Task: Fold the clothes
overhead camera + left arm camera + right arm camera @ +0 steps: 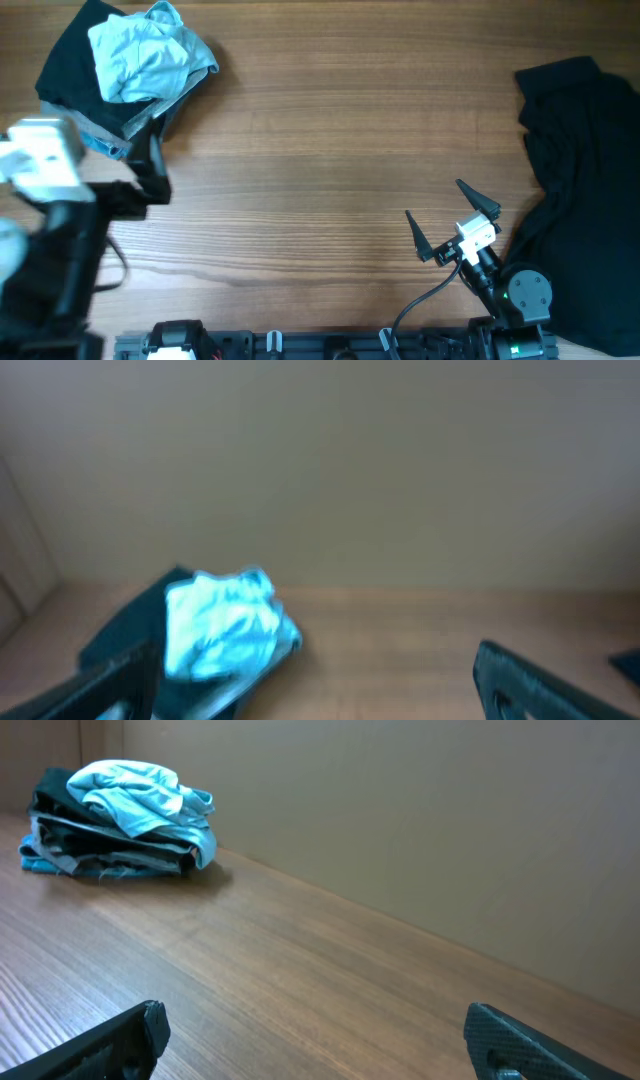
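A crumpled pale sky-blue T-shirt [150, 52] lies on top of a pile with a black garment [68, 72] at the table's far left corner. The pile also shows blurred in the left wrist view [225, 628] and far off in the right wrist view [135, 795]. A larger plain black garment [580, 175] lies spread at the right edge. My left gripper [125, 165] is open and empty high above the table, short of the pile, fingers wide apart [310, 695]. My right gripper [447, 215] is open and empty [315, 1040] over bare wood, left of the black garment.
The wooden table [330, 140] stretches between the two heaps. A plain beige wall [420, 830] stands behind the far edge. Grey and teal cloth [105, 140] pokes out under the pile. The arm bases and cables [430, 300] are at the front edge.
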{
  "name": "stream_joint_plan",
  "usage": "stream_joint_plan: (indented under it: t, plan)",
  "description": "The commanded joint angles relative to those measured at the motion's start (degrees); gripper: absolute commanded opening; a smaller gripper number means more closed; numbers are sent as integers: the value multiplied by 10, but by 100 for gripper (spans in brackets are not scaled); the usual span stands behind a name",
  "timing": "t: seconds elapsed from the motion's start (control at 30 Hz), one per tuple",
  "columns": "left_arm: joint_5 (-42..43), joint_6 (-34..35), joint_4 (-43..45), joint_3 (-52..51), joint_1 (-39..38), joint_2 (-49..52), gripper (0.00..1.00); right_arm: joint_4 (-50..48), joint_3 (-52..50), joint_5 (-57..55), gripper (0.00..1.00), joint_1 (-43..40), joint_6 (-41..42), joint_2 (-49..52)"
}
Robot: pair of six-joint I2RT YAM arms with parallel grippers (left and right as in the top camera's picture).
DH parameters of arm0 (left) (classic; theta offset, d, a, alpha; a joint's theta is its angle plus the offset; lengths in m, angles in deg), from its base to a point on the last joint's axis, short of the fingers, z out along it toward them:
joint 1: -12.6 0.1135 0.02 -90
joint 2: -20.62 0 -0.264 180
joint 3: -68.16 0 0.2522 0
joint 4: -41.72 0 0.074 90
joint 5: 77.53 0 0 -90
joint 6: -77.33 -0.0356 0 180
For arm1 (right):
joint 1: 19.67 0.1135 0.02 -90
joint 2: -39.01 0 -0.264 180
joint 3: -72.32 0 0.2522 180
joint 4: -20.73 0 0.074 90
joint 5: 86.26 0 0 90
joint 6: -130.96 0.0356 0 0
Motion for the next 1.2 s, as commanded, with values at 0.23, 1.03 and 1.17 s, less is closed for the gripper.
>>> stream_joint_plan:
  t: [0.23,1.03,1.17]
  plan:
    - [22,52,258,-524,6,-372,100,-2,-1,10,100,0,-3,-1]
    - [33,54,405,-784,16,-431,100,-2,-1,10,100,0,-3,-1]
    - [33,54,405,-784,16,-431,100,-2,-1,10,100,0,-3,-1]
